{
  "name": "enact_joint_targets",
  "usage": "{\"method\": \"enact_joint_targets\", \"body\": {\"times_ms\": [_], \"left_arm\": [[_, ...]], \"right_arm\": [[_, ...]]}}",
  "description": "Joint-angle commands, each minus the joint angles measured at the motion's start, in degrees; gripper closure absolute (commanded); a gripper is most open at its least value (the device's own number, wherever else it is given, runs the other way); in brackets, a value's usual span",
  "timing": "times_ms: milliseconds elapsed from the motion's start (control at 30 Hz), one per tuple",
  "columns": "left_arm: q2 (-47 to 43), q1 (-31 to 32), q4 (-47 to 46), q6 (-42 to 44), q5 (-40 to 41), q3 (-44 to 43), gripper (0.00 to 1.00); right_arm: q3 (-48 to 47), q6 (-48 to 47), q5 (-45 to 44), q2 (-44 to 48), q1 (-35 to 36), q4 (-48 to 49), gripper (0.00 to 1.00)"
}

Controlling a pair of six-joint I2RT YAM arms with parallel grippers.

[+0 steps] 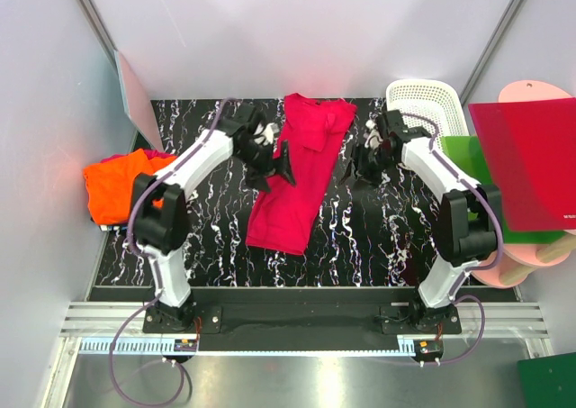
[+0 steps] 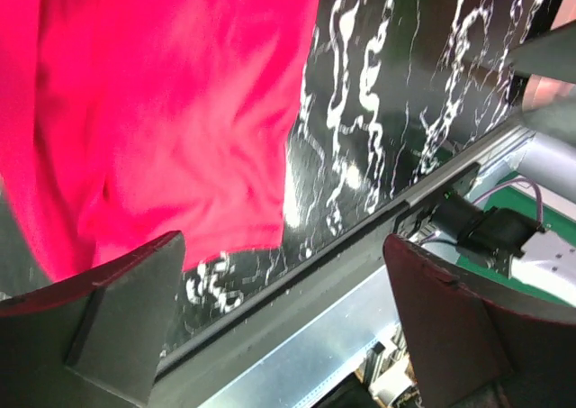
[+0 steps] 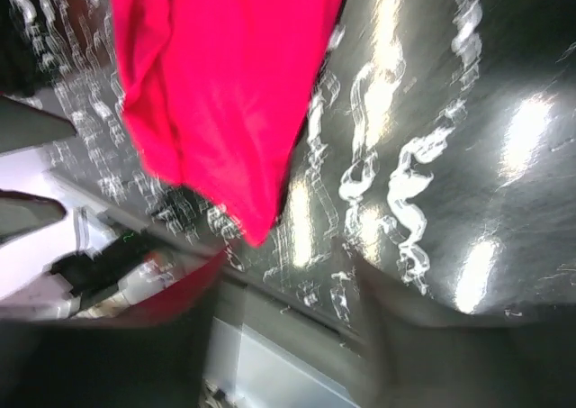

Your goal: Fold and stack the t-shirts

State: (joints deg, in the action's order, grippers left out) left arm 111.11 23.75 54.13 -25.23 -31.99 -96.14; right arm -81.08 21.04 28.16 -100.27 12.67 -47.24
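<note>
A crimson-pink t-shirt (image 1: 301,169) lies folded into a long strip down the middle of the black marbled table; it also shows in the left wrist view (image 2: 162,111) and the right wrist view (image 3: 225,84). An orange t-shirt (image 1: 117,185) lies bunched at the table's left edge. My left gripper (image 1: 274,163) hovers at the strip's left edge, open and empty, its jaws wide apart. My right gripper (image 1: 358,167) hovers just right of the strip, open and empty.
A white basket (image 1: 427,109) stands at the back right. A stiff green board (image 1: 468,160) and a stiff red board (image 1: 526,160) lie over the right edge. A pink panel (image 1: 135,93) leans at the back left.
</note>
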Motion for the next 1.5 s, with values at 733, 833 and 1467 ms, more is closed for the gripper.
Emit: {"method": "enact_joint_targets", "body": {"times_ms": [733, 833, 1467], "left_arm": [[-27.6, -15.6, 4.1, 2.8, 22.2, 30.4, 0.01], [-30.5, -20.4, 4.3, 2.3, 26.3, 30.4, 0.01], [-31.5, -32.4, 3.8, 7.0, 27.2, 29.1, 0.01]], "right_arm": [[-24.7, 6.8, -14.5, -20.9, 38.0, -6.4, 0.41], [-33.3, 7.7, -14.7, -27.7, 38.6, -10.0, 0.41], [-61.7, 8.0, -18.8, -47.2, 41.1, -31.0, 0.75]]}}
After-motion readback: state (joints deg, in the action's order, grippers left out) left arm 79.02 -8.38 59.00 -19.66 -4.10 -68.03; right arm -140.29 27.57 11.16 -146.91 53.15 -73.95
